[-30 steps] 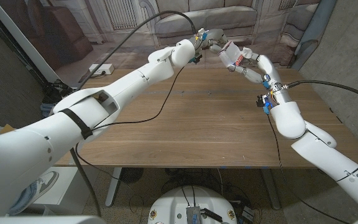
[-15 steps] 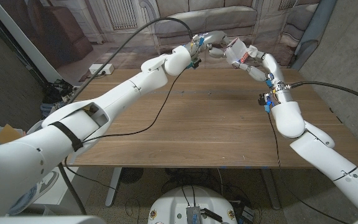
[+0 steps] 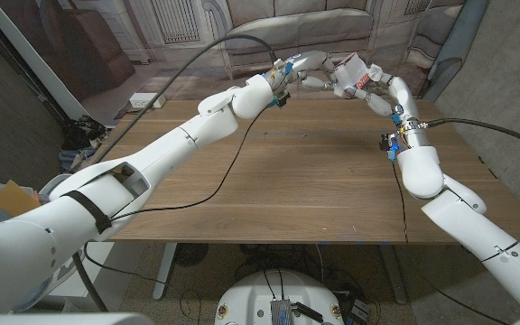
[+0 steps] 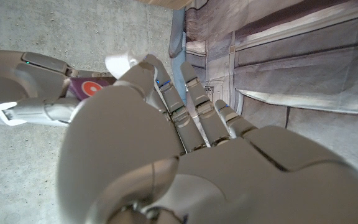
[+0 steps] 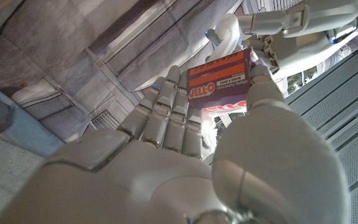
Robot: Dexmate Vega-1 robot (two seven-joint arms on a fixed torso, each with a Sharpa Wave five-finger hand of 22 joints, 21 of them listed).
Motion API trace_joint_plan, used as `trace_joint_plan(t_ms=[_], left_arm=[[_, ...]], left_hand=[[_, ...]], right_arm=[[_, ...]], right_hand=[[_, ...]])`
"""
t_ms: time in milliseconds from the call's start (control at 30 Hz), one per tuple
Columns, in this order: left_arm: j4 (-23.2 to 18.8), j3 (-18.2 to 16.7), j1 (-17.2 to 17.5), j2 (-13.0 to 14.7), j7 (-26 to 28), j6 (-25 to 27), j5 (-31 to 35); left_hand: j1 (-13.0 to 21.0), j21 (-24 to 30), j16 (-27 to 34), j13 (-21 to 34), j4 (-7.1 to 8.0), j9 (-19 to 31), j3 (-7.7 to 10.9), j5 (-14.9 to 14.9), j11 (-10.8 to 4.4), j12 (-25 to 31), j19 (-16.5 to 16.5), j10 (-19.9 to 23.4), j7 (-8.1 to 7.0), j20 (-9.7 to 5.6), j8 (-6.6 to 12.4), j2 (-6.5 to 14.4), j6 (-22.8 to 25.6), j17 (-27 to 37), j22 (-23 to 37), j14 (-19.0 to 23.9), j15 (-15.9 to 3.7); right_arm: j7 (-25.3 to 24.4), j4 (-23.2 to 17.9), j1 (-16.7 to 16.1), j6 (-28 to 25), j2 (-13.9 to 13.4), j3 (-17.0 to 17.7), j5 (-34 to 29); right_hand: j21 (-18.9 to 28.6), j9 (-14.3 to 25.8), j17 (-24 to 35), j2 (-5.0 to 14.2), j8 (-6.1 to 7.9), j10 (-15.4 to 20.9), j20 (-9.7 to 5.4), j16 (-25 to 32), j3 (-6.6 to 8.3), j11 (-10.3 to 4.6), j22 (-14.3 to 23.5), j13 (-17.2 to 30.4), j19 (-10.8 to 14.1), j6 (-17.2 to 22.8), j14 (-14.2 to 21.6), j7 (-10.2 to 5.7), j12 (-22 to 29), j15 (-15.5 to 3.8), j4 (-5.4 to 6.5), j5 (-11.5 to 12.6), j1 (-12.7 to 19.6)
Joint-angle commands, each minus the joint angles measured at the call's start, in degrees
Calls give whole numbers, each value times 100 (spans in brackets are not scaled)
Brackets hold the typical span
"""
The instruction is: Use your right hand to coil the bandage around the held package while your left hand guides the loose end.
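My right hand [image 3: 375,83] grips the package [image 5: 219,84] above the table's [image 3: 296,181] far edge; my left hand [image 3: 307,69] touches it, grasp unclear. No bandage discernible; coiling progress cannot be judged.

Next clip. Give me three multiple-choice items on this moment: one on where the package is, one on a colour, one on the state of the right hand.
1. Where is the Jell-O box?
A. Lying on the table
B. Held up over the table's far edge, between the two hands
C. On the floor

2. What colour is the box's main face?
A. Purple with an orange band
B. Green
C. Plain yellow

3. What is the right hand doing?
A. Holding nothing, its fingers spread
B. Pressing on the wooden table
C. Gripping the box

Key: 1 B, the head view shows the box raised where the left hand meets the right. 2 A, the right wrist view shows a purple face with an orange band. 3 C, thumb and fingers close around the box there.
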Motion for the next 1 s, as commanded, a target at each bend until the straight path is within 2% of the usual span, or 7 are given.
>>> trace_joint_plan(t_ms=[33,367,1000], left_arm=[[-213,-194,261,146,-22,-77,-151],[-375,-298,377,231,16,-94,-183],[-537,-331,461,264,72,84,-89]], left_hand=[[-9,-6,-3,19,-1,22,43,26,-127,20,27,175,-9,42,-20,3,-25,20,21,-21,-478],[-26,-13,-14,0,2,25,63,27,-131,0,-2,142,0,18,-33,7,-54,15,21,-60,-466],[-57,-13,-31,-27,13,31,99,29,-134,-35,-28,75,-14,78,-54,23,-114,4,22,-148,-440]], right_arm=[[-60,91,80,-208,30,3,128],[-124,110,50,-222,15,19,213],[-218,133,28,-71,18,-50,173]], right_hand=[[25,25,16,321,8,1599,-364,3,483,-1499,20,17,74,1648,142,-1610,26,-834,296,29,224],[24,29,17,318,3,1610,-365,4,487,-1496,20,18,75,1655,156,-1606,19,-831,291,25,229],[20,40,16,316,-5,1621,-370,-1,494,-1500,20,19,75,1666,177,-1603,3,-839,289,19,228]])
